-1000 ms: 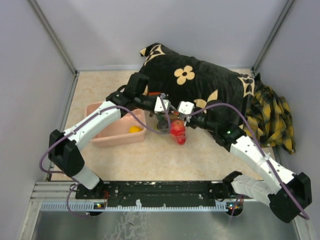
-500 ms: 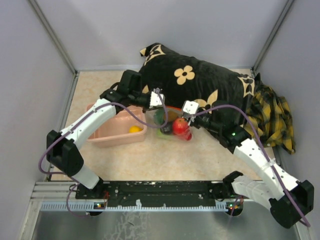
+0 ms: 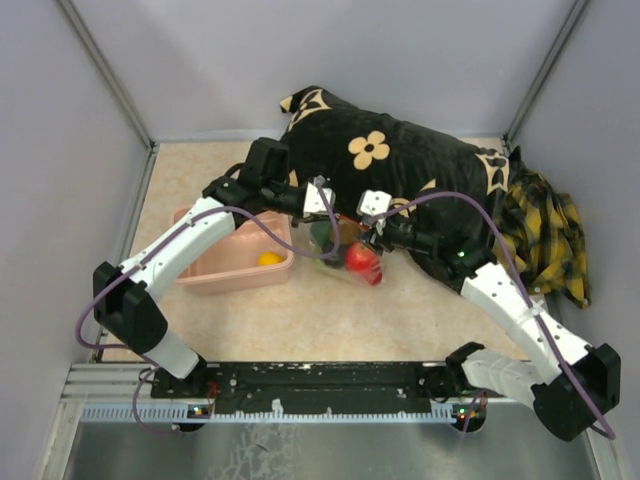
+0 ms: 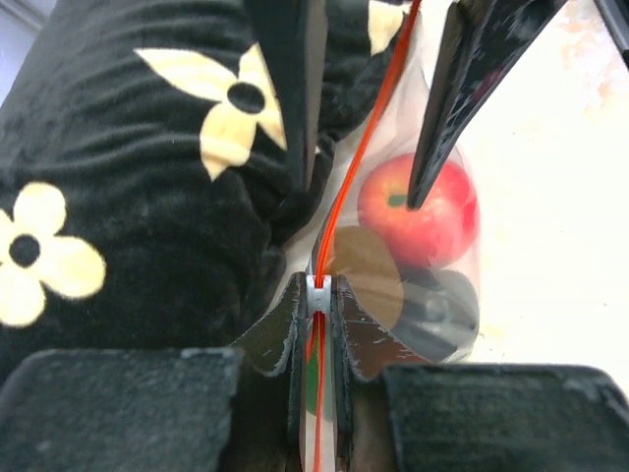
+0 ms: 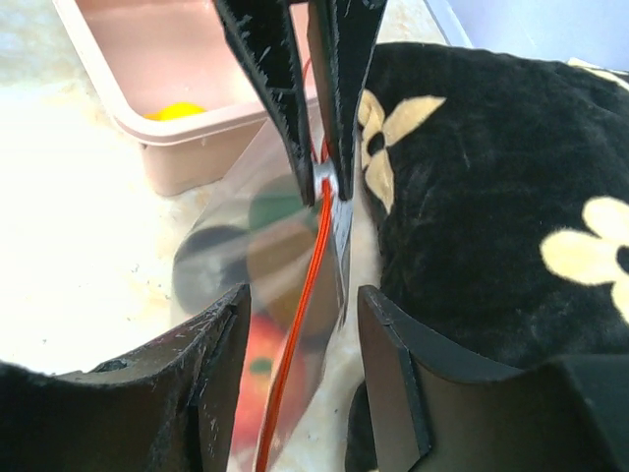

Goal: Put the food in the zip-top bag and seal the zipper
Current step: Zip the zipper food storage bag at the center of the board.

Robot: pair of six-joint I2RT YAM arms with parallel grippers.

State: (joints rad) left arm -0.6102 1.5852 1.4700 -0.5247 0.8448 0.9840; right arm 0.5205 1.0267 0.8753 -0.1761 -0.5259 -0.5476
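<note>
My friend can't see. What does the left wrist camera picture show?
The left gripper has its jaws shut on the thin red-orange zipper strip of a clear plastic bag holding a glossy red toy apple, beside a black flowered cushion.

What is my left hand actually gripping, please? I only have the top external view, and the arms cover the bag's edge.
Observer: Your left hand is shut on the zipper, pinching it at one end.
Operator: Thank you. And the right hand?
Observer: The right hand is open, with a finger on each side of the zipper and a gap showing on both sides.
Operator: Which food is inside?
Observer: Through the zip-top bag I see a red apple, a brown piece and a dark one.
</note>
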